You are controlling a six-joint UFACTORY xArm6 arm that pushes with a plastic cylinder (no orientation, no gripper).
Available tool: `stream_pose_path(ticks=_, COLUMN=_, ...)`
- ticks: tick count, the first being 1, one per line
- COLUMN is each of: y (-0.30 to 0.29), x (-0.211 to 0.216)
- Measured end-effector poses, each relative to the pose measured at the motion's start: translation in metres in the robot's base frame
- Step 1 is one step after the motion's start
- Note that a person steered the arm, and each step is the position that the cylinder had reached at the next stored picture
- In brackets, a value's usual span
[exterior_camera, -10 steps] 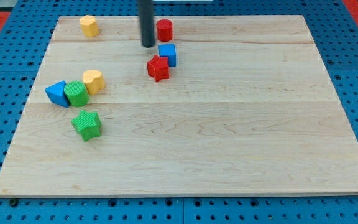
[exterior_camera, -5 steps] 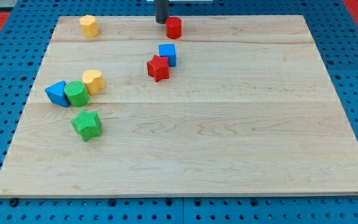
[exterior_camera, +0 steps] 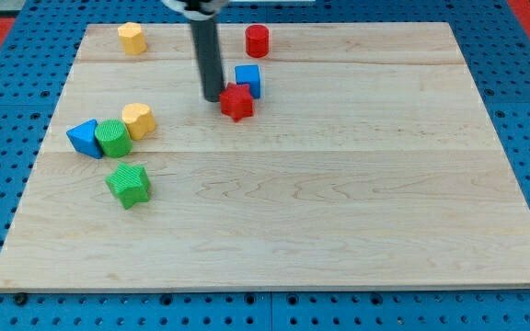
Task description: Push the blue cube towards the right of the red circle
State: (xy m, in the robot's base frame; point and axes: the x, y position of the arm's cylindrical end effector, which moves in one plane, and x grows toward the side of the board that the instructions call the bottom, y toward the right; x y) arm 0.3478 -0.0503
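Note:
The blue cube (exterior_camera: 248, 80) sits on the wooden board near the view's top middle. The red circle, a short red cylinder (exterior_camera: 257, 40), stands above it near the board's top edge, a gap apart. A red star (exterior_camera: 237, 101) touches the blue cube's lower left corner. My tip (exterior_camera: 212, 97) is down on the board just left of the red star, touching or almost touching it, and lower left of the blue cube.
A yellow block (exterior_camera: 132, 37) stands at the top left. At the left, a blue triangle (exterior_camera: 85, 137), a green cylinder (exterior_camera: 113, 137) and a yellow block (exterior_camera: 138, 119) cluster together. A green star (exterior_camera: 128, 183) lies below them. The board's top edge (exterior_camera: 339, 24) is near the red cylinder.
My tip went up beside the red cylinder, nudging it slightly right, then came down and left to the red star's left side. The red star shifted slightly right.

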Motion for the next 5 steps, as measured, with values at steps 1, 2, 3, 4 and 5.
stream_pose_path(ticks=1, y=0.037, x=-0.006)
stream_pose_path(ticks=2, y=0.041, x=-0.007)
stream_pose_path(ticks=3, y=0.038, x=-0.008)
stream_pose_path(ticks=4, y=-0.013, x=-0.03)
stream_pose_path(ticks=5, y=-0.017, x=-0.035)
